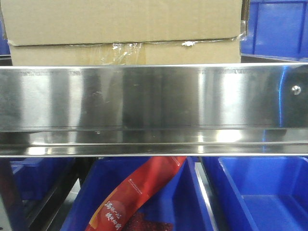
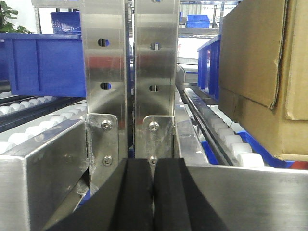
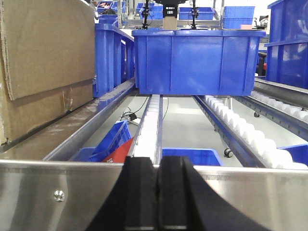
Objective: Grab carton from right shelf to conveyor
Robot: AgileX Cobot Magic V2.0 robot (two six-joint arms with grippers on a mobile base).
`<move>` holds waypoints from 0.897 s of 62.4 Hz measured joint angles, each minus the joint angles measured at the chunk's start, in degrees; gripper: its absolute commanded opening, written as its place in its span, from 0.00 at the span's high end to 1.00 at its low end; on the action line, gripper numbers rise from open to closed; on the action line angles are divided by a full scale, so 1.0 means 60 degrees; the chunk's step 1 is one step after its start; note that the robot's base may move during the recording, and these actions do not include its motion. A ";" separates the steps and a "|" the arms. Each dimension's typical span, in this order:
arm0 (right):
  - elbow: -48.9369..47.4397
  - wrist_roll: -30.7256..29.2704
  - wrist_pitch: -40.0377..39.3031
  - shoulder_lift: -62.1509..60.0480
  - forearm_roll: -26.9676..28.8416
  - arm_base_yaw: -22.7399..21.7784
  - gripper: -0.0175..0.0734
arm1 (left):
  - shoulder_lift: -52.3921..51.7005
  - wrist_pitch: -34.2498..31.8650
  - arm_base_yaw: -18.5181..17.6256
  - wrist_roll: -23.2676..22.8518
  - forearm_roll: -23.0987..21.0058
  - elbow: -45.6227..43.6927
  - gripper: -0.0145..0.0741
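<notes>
The carton (image 1: 125, 29) sits on the right shelf (image 1: 154, 96), just behind its steel front edge, toward the left. Below, a blue bin (image 1: 187, 202) holds a red packet (image 1: 137, 192). The left gripper (image 2: 153, 168) and right gripper (image 3: 158, 166) each have jaws pressed together.

Red packet (image 1: 137, 195) in blue bin (image 1: 193, 197) — yellow Chinese characters, small white print — too blurred to read.
</notes>
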 measured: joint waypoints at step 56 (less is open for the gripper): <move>0.0000 0.0000 -0.0706 0.0000 0.0000 0.0000 0.87 | 0.0000 -0.0647 0.0000 0.0000 -0.0227 0.0000 0.83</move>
